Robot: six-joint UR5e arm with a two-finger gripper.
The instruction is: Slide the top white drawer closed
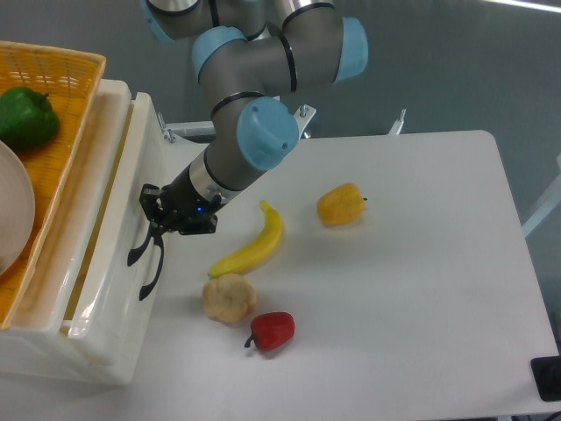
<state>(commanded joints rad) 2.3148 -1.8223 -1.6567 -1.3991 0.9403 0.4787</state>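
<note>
The top white drawer (110, 298) sits at the left under the basket, pushed almost fully into its white cabinet; only a narrow slit of its inside still shows. Its curved black handle (151, 267) hangs on the glossy front panel. My gripper (155, 213) is pressed against the upper part of that front panel, right above the handle, with its black fingers together and nothing visibly held. The arm reaches in from the upper middle.
An orange wicker basket (70, 79) on top of the cabinet holds a green pepper (26, 114) and a white plate (13, 210). On the table lie a banana (254, 246), a yellow pepper (342, 203), a red pepper (273, 330) and a beige pastry (230, 298).
</note>
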